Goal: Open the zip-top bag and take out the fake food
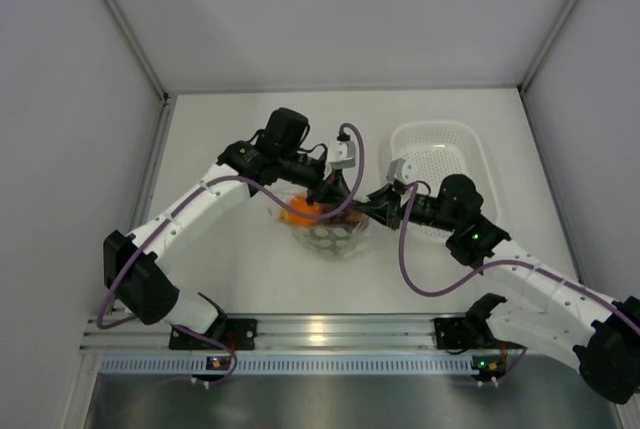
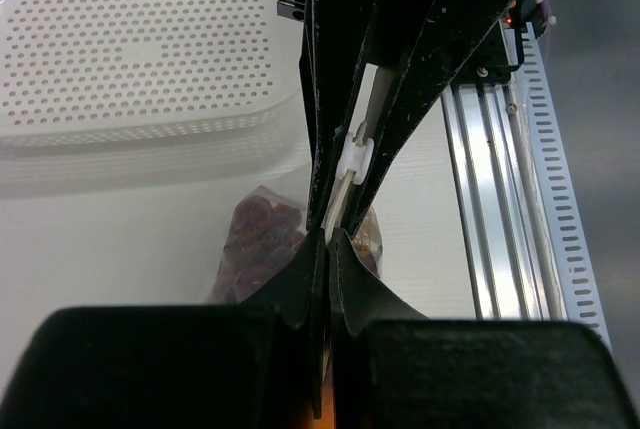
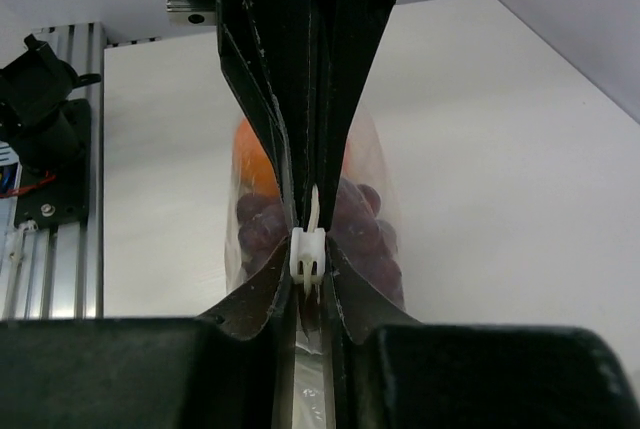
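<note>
The zip-top bag (image 1: 335, 234) sits at the middle of the surface (image 1: 240, 269), directly between the two hands, with its zip edge turned up toward them. The left hand (image 1: 338, 197) reaches in from the far left. Its fingers (image 2: 300, 279) are pressed together on the bag's top edge, with only the thin plastic between them. The right hand (image 1: 368, 211) comes in from the right, nose to nose with the left. It is clamped on the same edge, and the white slider (image 3: 308, 254) is pinched at its fingertips. The rest of the bag hangs below both hands; whether its bottom rests on the surface cannot be told.

Inside the bag is the fake food (image 3: 345, 214). An orange (image 1: 303, 211) lies on the left-hand side, and a dark red grape bunch (image 2: 260, 244) presses against the clear wall beside it. The other pieces are too hidden to name.

A white perforated basket (image 1: 470, 149) stands on the surface to the right of the bag, just behind the right arm.
</note>
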Motion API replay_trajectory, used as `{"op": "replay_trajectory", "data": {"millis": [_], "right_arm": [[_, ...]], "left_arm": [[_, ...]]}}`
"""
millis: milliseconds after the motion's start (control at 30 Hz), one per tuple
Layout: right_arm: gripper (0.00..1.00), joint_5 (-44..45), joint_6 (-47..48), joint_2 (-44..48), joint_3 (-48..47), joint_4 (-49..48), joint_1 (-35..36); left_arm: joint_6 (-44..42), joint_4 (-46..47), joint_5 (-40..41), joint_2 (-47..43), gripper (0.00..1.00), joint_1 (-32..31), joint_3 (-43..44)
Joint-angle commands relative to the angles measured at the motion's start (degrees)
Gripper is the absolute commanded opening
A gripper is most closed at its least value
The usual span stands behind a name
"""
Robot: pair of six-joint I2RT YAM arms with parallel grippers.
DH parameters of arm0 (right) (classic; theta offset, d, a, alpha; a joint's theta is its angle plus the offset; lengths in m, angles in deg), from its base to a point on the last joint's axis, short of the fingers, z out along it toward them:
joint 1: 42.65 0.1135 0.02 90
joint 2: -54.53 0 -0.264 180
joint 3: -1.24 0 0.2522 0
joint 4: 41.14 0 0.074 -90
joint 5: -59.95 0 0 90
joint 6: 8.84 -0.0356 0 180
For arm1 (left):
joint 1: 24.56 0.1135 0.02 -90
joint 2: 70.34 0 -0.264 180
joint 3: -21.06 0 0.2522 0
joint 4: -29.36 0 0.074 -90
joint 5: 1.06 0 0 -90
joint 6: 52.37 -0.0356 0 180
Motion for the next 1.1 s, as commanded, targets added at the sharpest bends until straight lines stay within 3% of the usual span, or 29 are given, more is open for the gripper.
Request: {"op": "replay_trajectory", "data": {"millis": [0, 200, 267, 333, 533, 700, 833, 867, 933, 967, 1067], "right_arm": [[0.07, -4.04, -2.44, 1.22, -0.52, -6.95, -0.98], [0.27, -4.47, -2.7, 2.62, 1.06, -7.66, -1.07], [0.27, -4.39, -2.62, 2.98, 1.58, -7.66, -1.07], [0.22, -4.21, -2.7, 3.24, 1.85, -7.66, -1.15], [0.23, -3.86, -2.44, 3.68, 2.64, -6.96, -1.42], [0.0, -4.12, -2.88, 3.86, 2.38, -7.48, -1.68], [0.0, -4.12, -2.53, 3.68, 1.5, -6.7, -1.77], [0.0, -4.04, -2.27, 3.59, 0.63, -4.95, -1.68], [0.0, -3.51, -1.48, 2.98, -0.52, -2.4, -1.77], [0.0, -2.99, -1.3, 2.89, -1.22, -1.51, -1.68], [0.0, -2.98, -1.03, 2.8, -1.58, 0.34, -1.77]], "left_arm": [[-0.72, 1.48, -5.12, -3.06, 0.0, 0.16, 2.45], [-0.1, 1.48, -6.17, -3.15, 0.0, 0.16, 3.33], [0.07, 1.4, -6.43, -3.15, 0.0, 0.25, 3.68], [0.07, 1.4, -7.22, -3.32, 0.0, 0.34, 3.86], [0.07, 1.48, -8.89, -3.59, 0.0, 0.6, 4.12], [0.07, 1.4, -10.13, -3.15, 0.0, 0.6, 3.86], [0.25, 1.48, -10.31, -2.45, 0.0, 0.6, 3.77], [0.42, 1.4, -9.69, -2.36, 0.05, 0.6, 3.77], [1.03, 1.4, -8.99, -1.92, 0.35, 0.6, 4.03], [1.47, 1.48, -8.55, -1.66, 0.55, 0.52, 4.73], [3.32, 1.4, -8.19, 0.01, 0.62, 0.43, 7.1]]}}
